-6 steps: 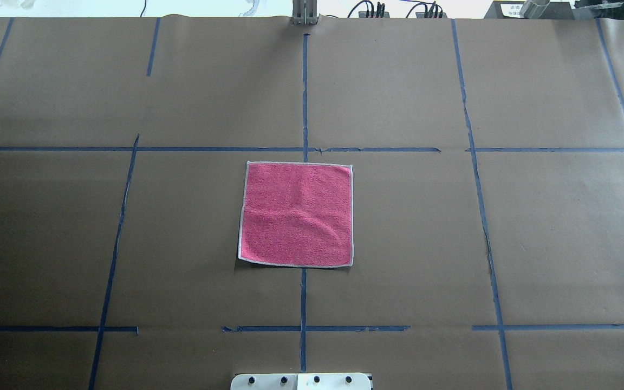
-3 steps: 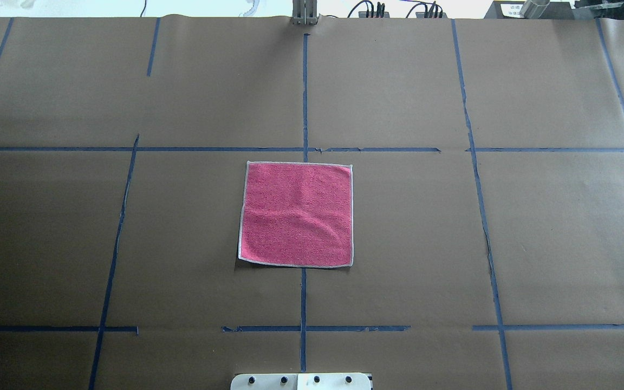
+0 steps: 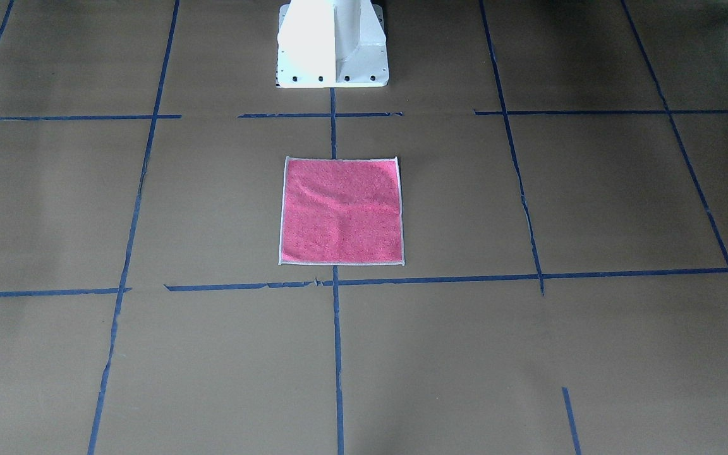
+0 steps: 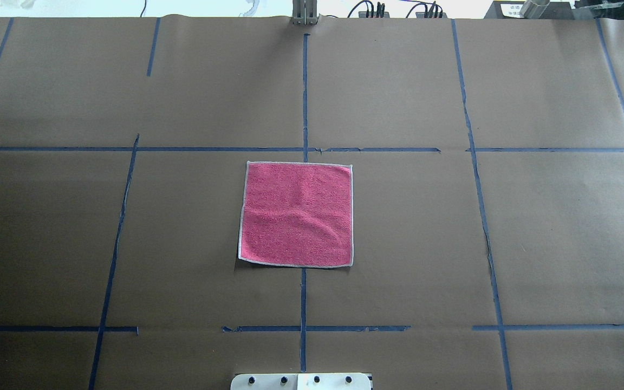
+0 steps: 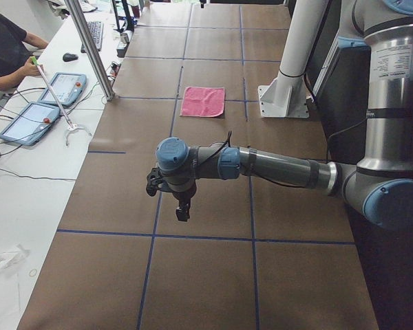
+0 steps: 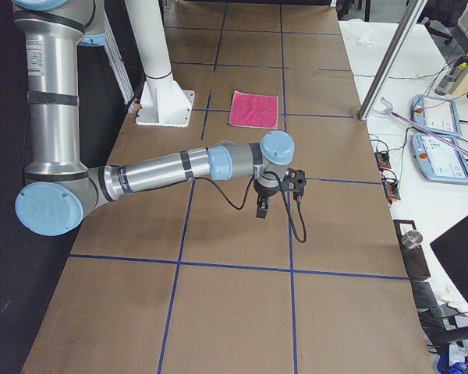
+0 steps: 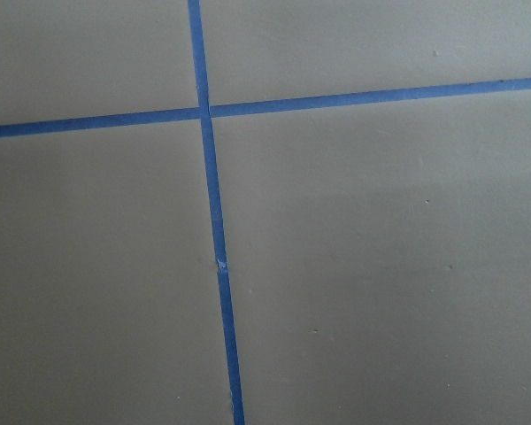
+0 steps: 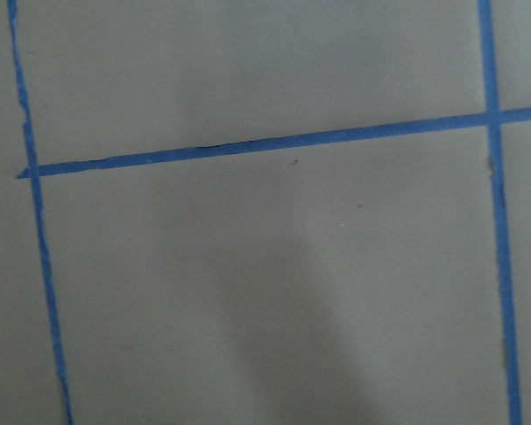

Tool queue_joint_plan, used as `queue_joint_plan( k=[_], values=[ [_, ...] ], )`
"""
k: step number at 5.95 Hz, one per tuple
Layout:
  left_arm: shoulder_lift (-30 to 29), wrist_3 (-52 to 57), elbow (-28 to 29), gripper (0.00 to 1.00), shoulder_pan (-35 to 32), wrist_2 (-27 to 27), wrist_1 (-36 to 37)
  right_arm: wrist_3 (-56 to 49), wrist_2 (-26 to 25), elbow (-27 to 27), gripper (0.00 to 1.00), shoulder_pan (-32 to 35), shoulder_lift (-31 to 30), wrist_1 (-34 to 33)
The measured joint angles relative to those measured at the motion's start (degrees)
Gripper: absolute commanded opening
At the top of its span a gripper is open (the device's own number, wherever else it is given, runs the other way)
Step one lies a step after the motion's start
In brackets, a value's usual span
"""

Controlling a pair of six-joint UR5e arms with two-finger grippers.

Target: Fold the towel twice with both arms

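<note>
While towel (image 4: 297,214) lies flat, both jaws hover well away; both are open.

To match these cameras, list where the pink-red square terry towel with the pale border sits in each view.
Front-facing: pink-red square terry towel centre, below white pedestal base.
Overhead: towel centre, above base.
Exterior left: towel top centre, left of base.
Exterior right: towel top centre, right of base.
Wrist views: not in either.
Shared landmark: the base.

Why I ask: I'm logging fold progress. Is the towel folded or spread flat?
Spread. The towel lies as one full square, pink face up, pale border visible on all four sides.
</note>
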Motion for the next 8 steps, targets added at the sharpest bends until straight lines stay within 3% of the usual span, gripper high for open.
queue_joint_plan(
  k=[1,3,5,7,8],
  values=[
    [-0.05,-0.11,0.31,1.00,0.19,0.12,-1.64,8.81,-1.22,3.68,1.00,-4.82,0.14,1.54],
    [-0.22,-0.42,0.76,1.00,0.94,0.27,-3.93,28.70,-5.47,6.55,1.00,-16.39,0.79,15.45],
    [-0.26,-0.48,0.66,1.00,1.73,0.04,-4.37,48.15,-16.21,6.68,1.00,-31.02,5.78,23.55],
    [-0.22,-0.53,0.58,1.00,1.84,-0.04,-4.39,67.79,-30.49,3.61,0.99,-46.82,17.93,18.28],
    [-0.24,-0.57,0.58,1.00,1.85,-0.08,-4.39,74.39,-33.52,0.55,0.99,-51.09,23.87,14.42]
  ],
)
